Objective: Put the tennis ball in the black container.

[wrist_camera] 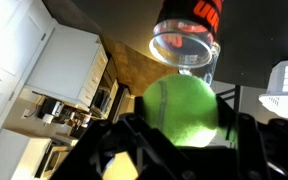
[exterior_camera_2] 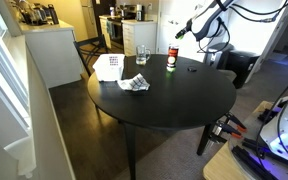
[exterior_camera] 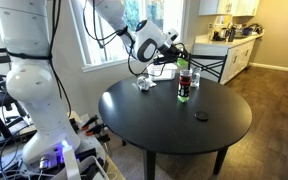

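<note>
- Two likely failures, judged from here: glancing off the rim and rolling across the surface (exterior_camera: 149,125) toward the small clear object (exterior_camera: 142,82), or toppling the tall, narrow black container (exterior_camera: 184,82).
- Cause: tennis ball (wrist_camera: 181,110) nearly as wide as the mouth, with little room for misalignment.
- Clamped in the tool (wrist_camera: 184,128), in the air near the open mouth, not yet inside.
- Fuzzy, yellow-green, round, unsquashed.

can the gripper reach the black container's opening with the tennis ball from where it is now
Probably yes: the gripper holds the tennis ball just short of the black container, whose open mouth faces it in the wrist view with nothing between them.
</note>
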`<action>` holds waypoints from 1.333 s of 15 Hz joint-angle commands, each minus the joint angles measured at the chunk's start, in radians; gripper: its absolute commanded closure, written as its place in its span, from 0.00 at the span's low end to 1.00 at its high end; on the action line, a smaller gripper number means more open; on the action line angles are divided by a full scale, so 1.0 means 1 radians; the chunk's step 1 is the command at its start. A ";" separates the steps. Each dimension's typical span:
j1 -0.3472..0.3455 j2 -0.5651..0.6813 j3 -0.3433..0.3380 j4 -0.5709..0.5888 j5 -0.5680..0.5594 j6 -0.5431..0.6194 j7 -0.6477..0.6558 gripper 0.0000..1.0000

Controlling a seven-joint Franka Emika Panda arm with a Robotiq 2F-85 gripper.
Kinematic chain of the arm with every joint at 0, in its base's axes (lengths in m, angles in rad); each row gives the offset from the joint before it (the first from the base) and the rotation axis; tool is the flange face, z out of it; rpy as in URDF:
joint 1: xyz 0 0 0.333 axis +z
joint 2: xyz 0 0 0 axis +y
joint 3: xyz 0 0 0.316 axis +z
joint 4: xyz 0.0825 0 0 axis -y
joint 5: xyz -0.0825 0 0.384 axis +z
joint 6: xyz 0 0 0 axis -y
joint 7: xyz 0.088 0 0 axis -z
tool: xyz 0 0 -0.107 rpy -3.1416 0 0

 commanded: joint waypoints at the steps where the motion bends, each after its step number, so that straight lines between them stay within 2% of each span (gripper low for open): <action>1: 0.077 0.056 -0.071 0.095 0.049 0.009 -0.044 0.57; 4: 0.119 0.100 -0.120 0.126 0.051 0.009 -0.024 0.57; 9: 0.146 0.172 -0.155 0.119 0.045 0.010 0.006 0.57; 20: 0.139 0.208 -0.144 0.146 0.030 0.005 0.033 0.57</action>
